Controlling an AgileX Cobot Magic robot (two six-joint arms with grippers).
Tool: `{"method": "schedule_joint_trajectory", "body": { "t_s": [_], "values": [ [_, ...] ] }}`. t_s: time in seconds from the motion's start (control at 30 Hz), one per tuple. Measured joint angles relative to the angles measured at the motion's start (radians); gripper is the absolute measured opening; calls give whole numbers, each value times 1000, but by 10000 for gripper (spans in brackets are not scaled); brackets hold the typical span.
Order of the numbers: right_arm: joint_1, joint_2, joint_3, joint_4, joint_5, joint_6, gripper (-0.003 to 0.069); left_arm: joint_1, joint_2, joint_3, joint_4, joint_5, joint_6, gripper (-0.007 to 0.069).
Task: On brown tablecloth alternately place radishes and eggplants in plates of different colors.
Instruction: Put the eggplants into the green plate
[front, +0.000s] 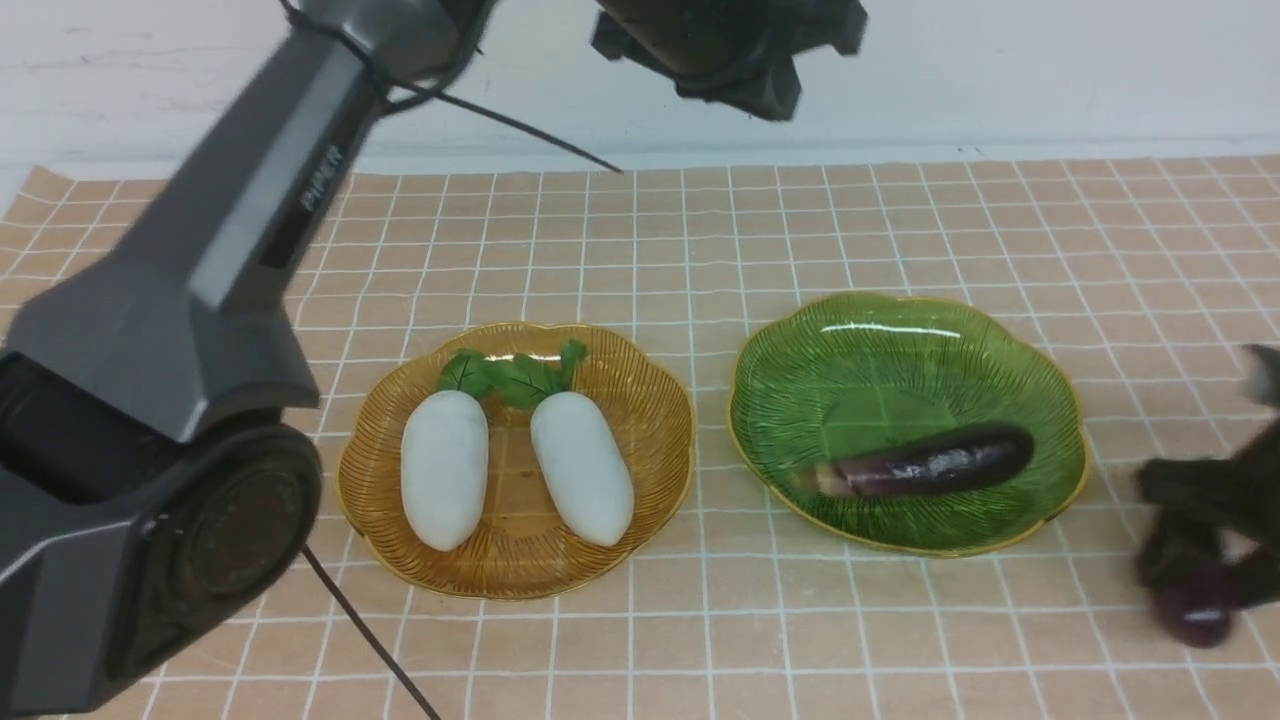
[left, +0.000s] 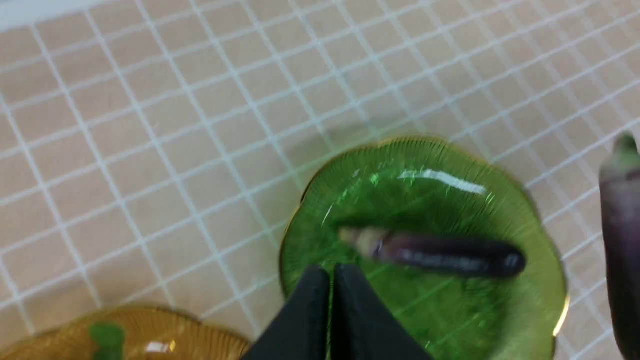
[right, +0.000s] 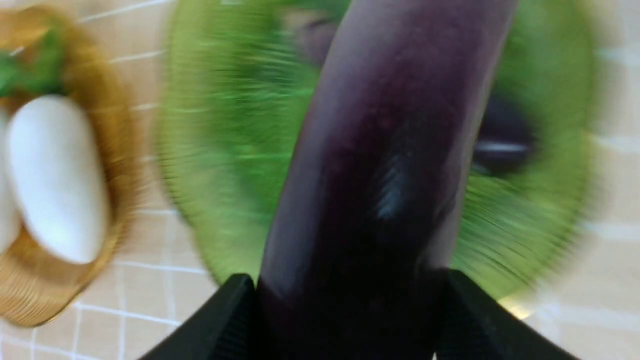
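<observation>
The brown tablecloth (front: 900, 620) is viewed from between the arms, forward and downward. The green plate (left: 350, 200) is overlooked from the left wrist. An eggplant (right: 380, 150) is filmed very closely from the right wrist. The green plate is shared by all three views.

Bright even light, glare on green plate (front: 890, 330), blurred wrist views

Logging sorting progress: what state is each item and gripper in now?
Amber-yellow ribbed glass plate: loaded, two items inside.
Left white oblong radish: lying in amber plate.
Right white oblong radish: lying in amber plate.
Green ribbed glass plate: loaded, one item inside.
Slender dark-purple eggplant: lying in green plate.
Second dark-purple eggplant: held by right gripper.
Right gripper: shut on second eggplant.
Left gripper: shut, empty.
</observation>
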Motion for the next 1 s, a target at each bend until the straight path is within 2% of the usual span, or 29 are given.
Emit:
{"method": "schedule_joint_trajectory", "body": {
  "t_s": [0.13,0.23,0.33,0.5,0.67,0.77,1.0],
  "values": [
    [152,176,-161,-27,11,-22,414,0,-94,205,90,0,3,-3],
    [208,303,-260,-82,49,11,414,0,-193,345,141,0,4,-3],
    [227,396,-355,-111,130,50,426,0,-275,433,161,0,11,-3],
    [228,420,-458,-188,278,108,515,0,-396,551,198,0,14,-3],
    [228,411,-478,-254,310,122,531,0,-481,636,244,-1,11,-3],
    [228,318,-434,-278,311,121,499,0,-534,699,252,-1,7,-3],
    [228,-173,-180,-332,324,120,258,0,-747,903,285,-36,-11,-3]
  ]
}}
